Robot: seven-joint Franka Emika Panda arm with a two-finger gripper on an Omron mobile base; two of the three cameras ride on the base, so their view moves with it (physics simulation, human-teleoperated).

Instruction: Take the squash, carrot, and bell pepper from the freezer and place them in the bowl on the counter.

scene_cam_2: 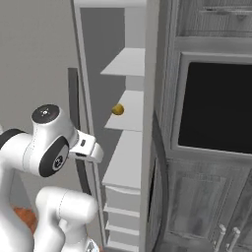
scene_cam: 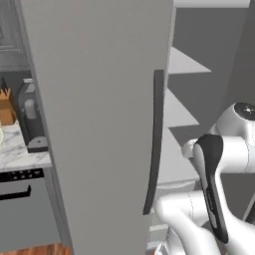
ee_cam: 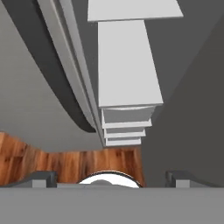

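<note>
The freezer stands open, its big grey door with the dark curved handle swung out toward me. Inside, a small yellow-green squash sits at the front left of the middle white shelf. The carrot and the bell pepper are hidden. In the hand view my gripper is open and empty, looking down past the shelf fronts to the wooden floor. A pale cream sliver at the picture's left edge on the counter may be the bowl's rim.
A wooden knife block and a dark grey appliance stand on the counter left of the door. Grey wood-grain cabinets with a black panel flank the freezer on the right. White drawers lie under the lowest shelf.
</note>
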